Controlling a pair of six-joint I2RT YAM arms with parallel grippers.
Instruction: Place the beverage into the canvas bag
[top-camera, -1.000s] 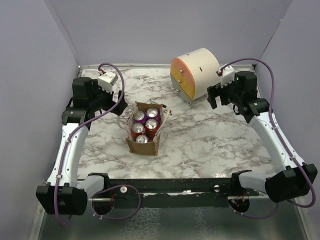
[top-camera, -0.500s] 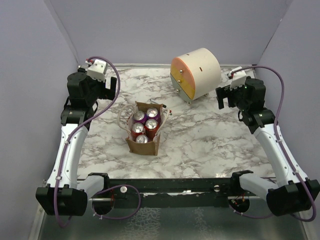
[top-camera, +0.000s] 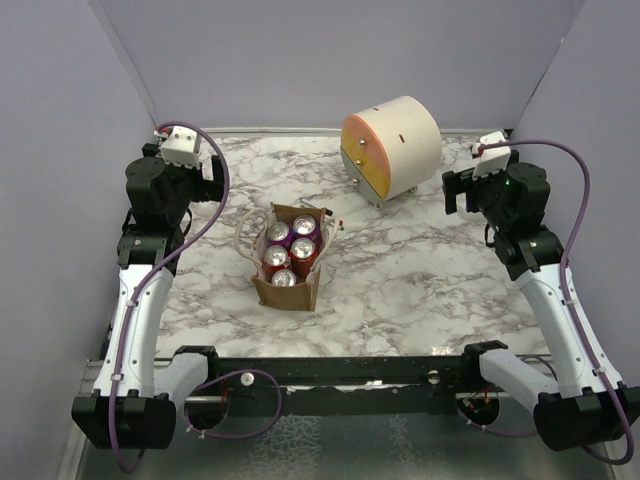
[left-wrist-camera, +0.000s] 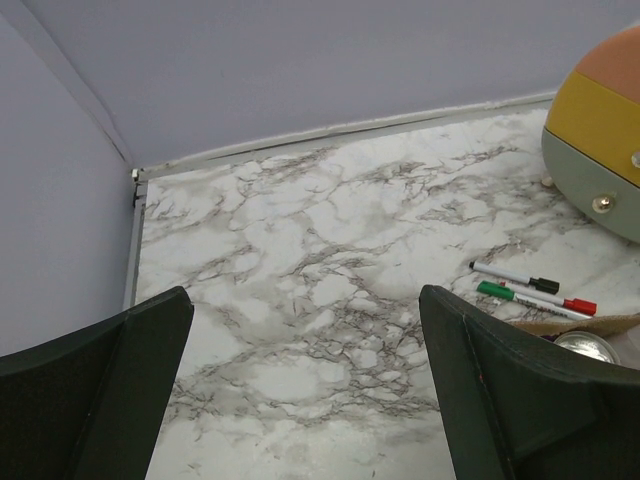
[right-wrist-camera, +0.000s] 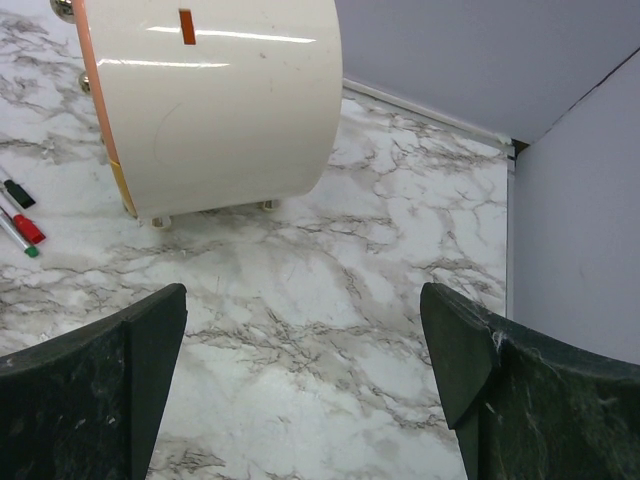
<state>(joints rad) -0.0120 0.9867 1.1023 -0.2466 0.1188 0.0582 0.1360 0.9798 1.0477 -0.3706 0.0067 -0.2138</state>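
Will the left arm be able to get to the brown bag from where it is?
Probably yes: nothing stands between the open left gripper and the canvas bag, its top open.

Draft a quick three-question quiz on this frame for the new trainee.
1. How many drink cans stand in the small tan-brown canvas bag with white loop handles?
2. True or false: the left tool is shut on a can.
3. What lies on the white marble-patterned table between the bag and the large cream-and-orange drum? A) marker pens B) a spoon C) a sponge

Key: 1. Five. 2. False: the left tool is open and empty. 3. A.
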